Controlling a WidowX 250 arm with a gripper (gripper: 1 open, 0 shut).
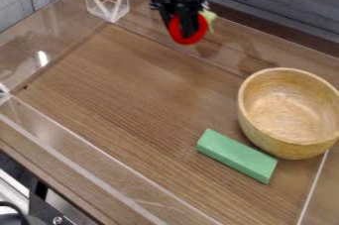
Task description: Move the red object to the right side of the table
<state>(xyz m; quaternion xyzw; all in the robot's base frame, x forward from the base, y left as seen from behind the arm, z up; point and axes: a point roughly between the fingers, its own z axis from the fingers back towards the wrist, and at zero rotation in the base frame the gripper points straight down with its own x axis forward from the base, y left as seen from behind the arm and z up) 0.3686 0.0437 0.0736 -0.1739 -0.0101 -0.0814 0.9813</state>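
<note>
I see the gripper (184,21) clenched on the red toy strawberry (188,29), held above the far edge of the table (133,100), up and left of the wooden bowl (288,112); green block (237,156) just beside the bowl.

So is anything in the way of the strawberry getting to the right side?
No. The tool holds the strawberry at the table's far edge, and the bowl and green block fill much of the right side. The way along the far edge looks open.
</note>
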